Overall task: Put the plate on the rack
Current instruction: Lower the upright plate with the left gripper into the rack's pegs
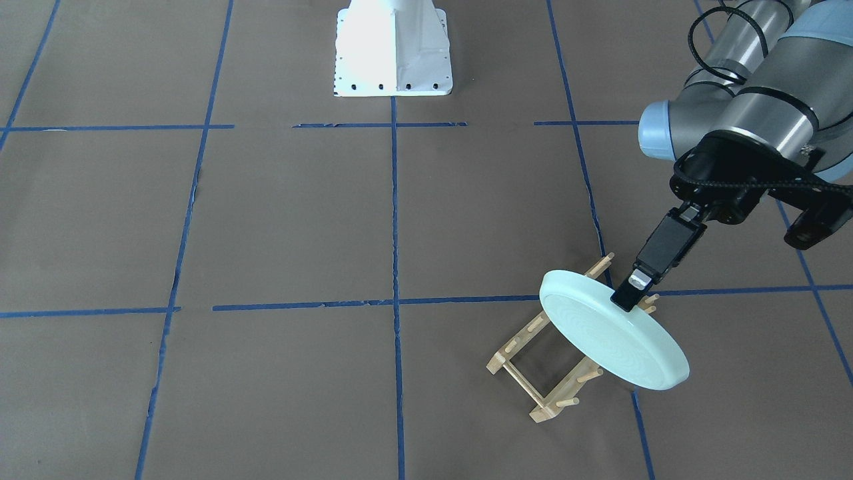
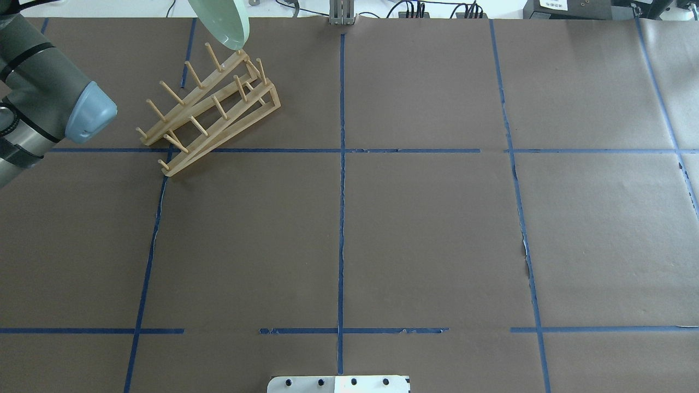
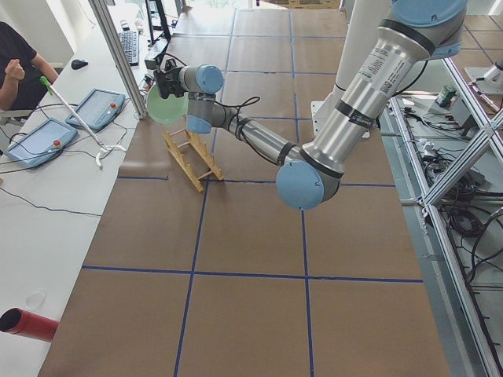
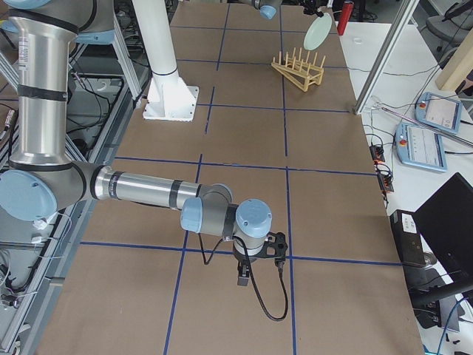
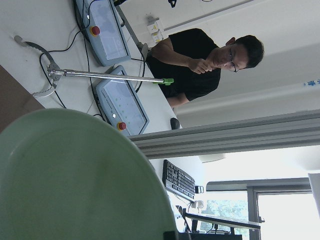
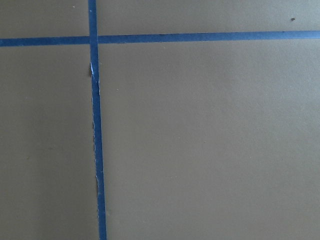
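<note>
1. Your left gripper (image 1: 625,300) is pinching the upper rim of the plate (image 1: 613,330), one finger on each face. That edge grip keeps the plate tilted up on its side, which is the attitude it needs to slide between pegs, not lie flat across them.
2. The plate hangs over the rack (image 1: 520,340) at the lower right of the front-facing view. In the overhead view only its lower edge (image 2: 221,22) shows, at the top left, just above the pegs at the rack's (image 2: 210,112) far end. I can't tell whether the rim touches a peg tip yet.
3. The rack sits skewed to the blue tape lines, so I judge the plate's face has to be turned to match its slots before you lower it.
4. The upright pegs themselves are what stands in the way. A rim landing on a tip could tip the light rack or nudge it aside.
5. Your right gripper (image 4: 242,277) hangs low over the table at the lower centre of the right-side view, well apart from the rack. Whether its fingers are spread or pressed together, I cannot tell. Its wrist camera shows only brown table and tape.
6. Around the work you have the white robot pedestal (image 1: 393,50) at top centre. An operator (image 5: 200,60) and control tablets (image 5: 122,105) are beyond the table edge, behind the plate in the left wrist view.
</note>
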`<state>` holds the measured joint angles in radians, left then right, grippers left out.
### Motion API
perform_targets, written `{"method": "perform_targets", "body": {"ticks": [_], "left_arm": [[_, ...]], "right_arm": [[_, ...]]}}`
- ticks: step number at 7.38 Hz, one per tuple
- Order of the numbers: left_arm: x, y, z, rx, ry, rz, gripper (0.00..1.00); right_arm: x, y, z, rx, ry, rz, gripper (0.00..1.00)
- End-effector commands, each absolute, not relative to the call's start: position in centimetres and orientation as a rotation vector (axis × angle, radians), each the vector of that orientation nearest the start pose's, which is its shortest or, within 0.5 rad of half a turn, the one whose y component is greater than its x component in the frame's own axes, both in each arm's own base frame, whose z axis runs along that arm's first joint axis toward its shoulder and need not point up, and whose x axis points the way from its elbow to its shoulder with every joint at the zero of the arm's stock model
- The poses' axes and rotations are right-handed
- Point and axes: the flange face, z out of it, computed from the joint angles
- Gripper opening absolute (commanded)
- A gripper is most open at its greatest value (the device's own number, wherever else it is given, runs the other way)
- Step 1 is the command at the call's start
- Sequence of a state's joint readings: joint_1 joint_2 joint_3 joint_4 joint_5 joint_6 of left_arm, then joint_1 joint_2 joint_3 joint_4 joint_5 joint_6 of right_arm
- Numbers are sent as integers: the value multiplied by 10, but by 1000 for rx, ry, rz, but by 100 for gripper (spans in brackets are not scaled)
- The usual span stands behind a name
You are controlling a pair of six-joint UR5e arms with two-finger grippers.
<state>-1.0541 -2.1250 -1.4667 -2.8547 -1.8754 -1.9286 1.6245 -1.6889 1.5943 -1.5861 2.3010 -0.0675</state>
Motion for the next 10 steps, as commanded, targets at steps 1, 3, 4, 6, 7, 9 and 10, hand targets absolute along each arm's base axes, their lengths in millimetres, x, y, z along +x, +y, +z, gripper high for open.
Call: {"method": "perform_targets", "body": {"ticks": [1, 3, 4, 6, 7, 9, 10], "left_arm": [[238, -622, 267, 447, 1783, -700, 0], [252, -620, 269, 448, 1778, -671, 0], [262, -616, 271, 444, 1774, -655, 0], [267, -621, 267, 445, 1773, -654, 0], [272, -622, 271, 443, 1764, -651, 0], [283, -624, 274, 441, 1753, -639, 0], [287, -623, 277, 437, 1749, -633, 0]], "right_arm": [[90, -427, 706, -60, -734, 27, 100], [90, -427, 706, -60, -734, 27, 100], [90, -427, 706, -60, -734, 27, 100], [90, -427, 706, -60, -734, 27, 100], [90, -427, 706, -60, -734, 27, 100], [90, -427, 706, -60, -734, 27, 100], [90, -427, 706, -60, -734, 27, 100]]}}
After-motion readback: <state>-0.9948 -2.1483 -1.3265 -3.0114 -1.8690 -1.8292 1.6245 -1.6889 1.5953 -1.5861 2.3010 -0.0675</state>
